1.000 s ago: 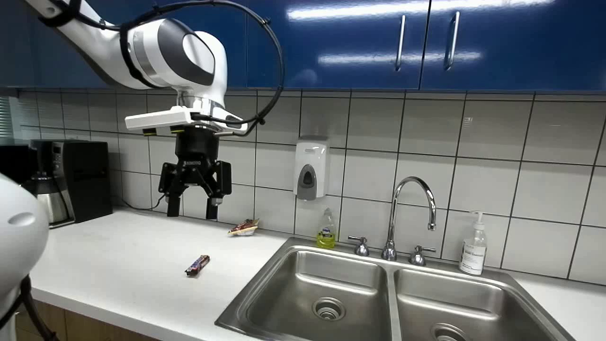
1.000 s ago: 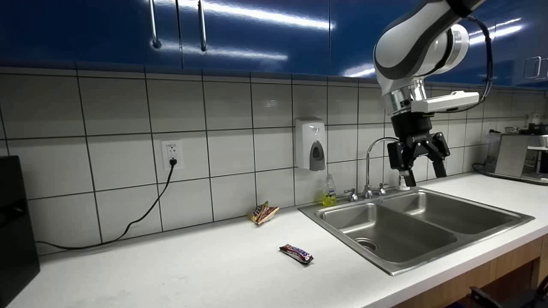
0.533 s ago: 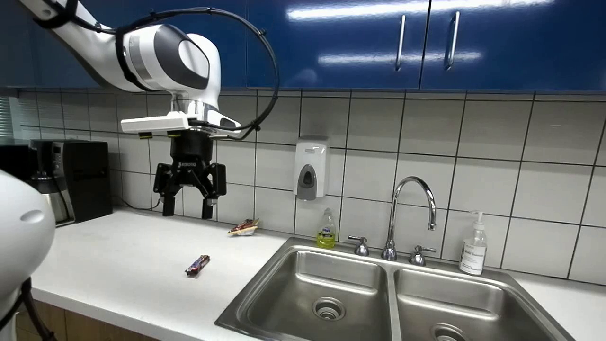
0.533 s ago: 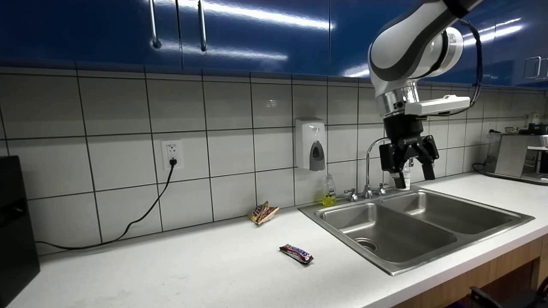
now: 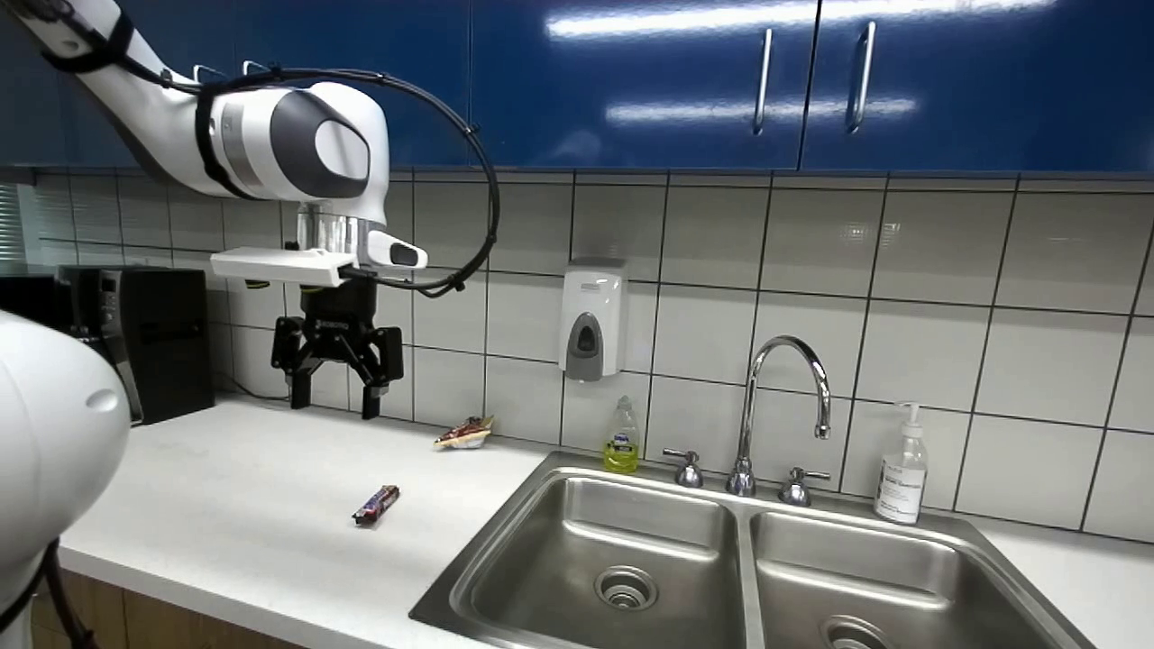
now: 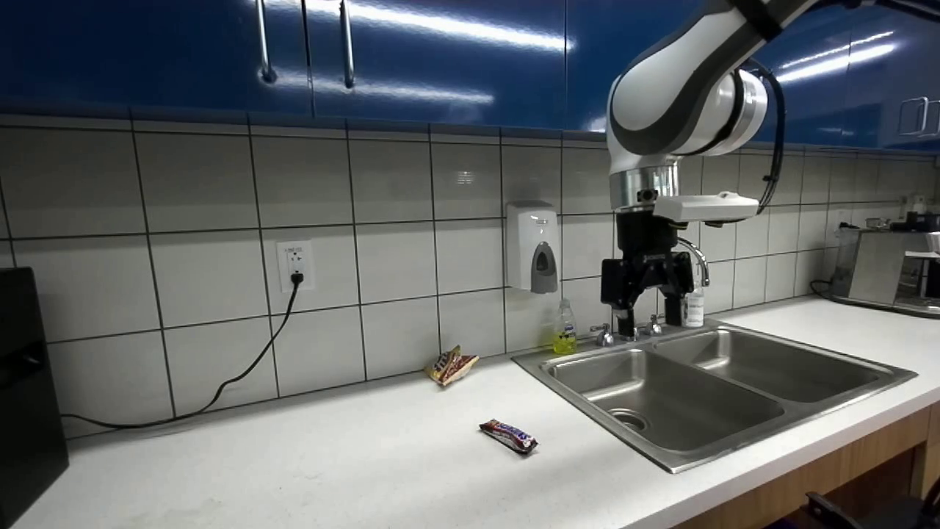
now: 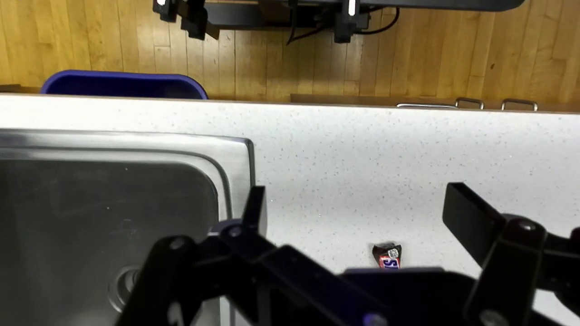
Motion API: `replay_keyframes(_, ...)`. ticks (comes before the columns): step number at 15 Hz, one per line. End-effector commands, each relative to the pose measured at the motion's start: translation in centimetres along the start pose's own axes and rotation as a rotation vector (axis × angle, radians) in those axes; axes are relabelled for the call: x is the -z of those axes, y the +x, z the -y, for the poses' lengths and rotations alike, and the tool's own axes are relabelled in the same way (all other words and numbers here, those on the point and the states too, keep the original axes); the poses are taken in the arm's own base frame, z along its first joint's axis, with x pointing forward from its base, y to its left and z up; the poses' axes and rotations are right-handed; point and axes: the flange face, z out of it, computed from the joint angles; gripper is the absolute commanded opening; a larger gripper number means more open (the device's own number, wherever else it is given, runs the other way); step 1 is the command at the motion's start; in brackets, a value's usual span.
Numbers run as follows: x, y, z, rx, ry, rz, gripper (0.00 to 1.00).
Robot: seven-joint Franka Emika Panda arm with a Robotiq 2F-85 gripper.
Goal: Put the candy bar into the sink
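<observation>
Over white counter, hovered with gripper wide, empty. Found candy bar between front and back edges, apart from sink. Judged pre-grasp; next, called for lowering astride it.

White counter: candy bar, packet, black appliance.

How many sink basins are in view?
2, side by side in the sink: the nearer basin, closer to the candy bar, and the farther basin, beyond the divider. None appears hidden.
</observation>
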Motion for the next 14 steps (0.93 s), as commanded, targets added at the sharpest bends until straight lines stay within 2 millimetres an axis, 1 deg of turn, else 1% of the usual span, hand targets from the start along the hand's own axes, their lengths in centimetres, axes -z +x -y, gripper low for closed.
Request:
replay_keyframes(1,-1.9,1.9,1.8,0.050,0.011,-0.041,1.00)
replay_keyframes(9,-8.6,5.5,6.3,0.157,-0.012,-0.053,1.00)
replay_keyframes(12,-10.8,7.3,7.2,0.176,-0.011,-0.054,1.00)
replay_keyframes(14,-12.0,8.9,7.6,0.178,-0.010,-0.054,1.00)
